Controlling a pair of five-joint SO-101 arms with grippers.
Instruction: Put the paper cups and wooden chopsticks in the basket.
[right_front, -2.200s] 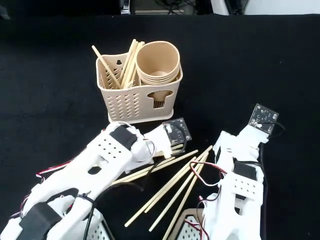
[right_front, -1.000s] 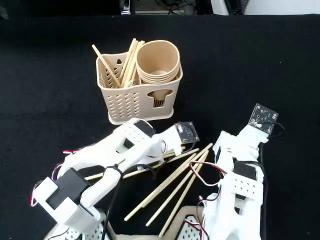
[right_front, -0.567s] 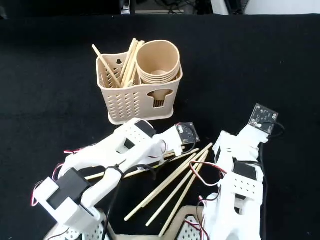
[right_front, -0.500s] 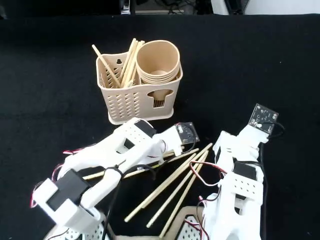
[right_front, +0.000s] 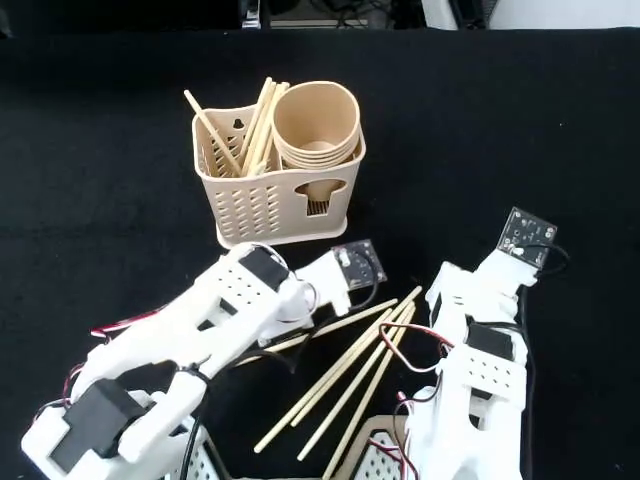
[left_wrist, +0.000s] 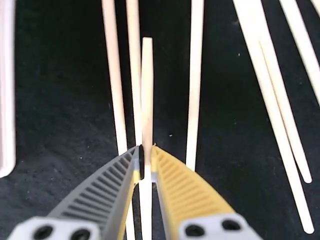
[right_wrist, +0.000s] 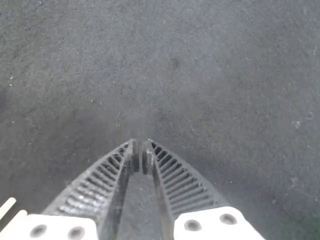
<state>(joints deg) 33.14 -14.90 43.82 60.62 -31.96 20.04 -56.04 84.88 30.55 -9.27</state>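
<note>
wooden chopstick (left_wrist: 147, 90) in the grip, basket run next

the left claw (left_wrist: 145, 150) is closed on a single stick, pinching it partway along so most of its length trails behind the jaws. the loose chopsticks (right_front: 350, 375) lie fanned on the black bench (right_front: 520, 130) at lower centre of the high view, between the two arms, and a few sit just beside the held one. the basket (right_front: 270, 205) stands upper left of centre. the paper cups (right_front: 315, 125) are stacked in its right compartment and the standing chopsticks (right_front: 255, 125) lean in its left one. the right claw (right_wrist: 141, 147) is shut on nothing, above bare bench at lower right.

with the grip off the middle, the stick will likely lever and swing. the lift should be slow and straight up, so the neighbours are not dragged along. then tip the stick upright and lower it into the left compartment, well off the cup rims. open only once the tip is inside the wall.
</note>
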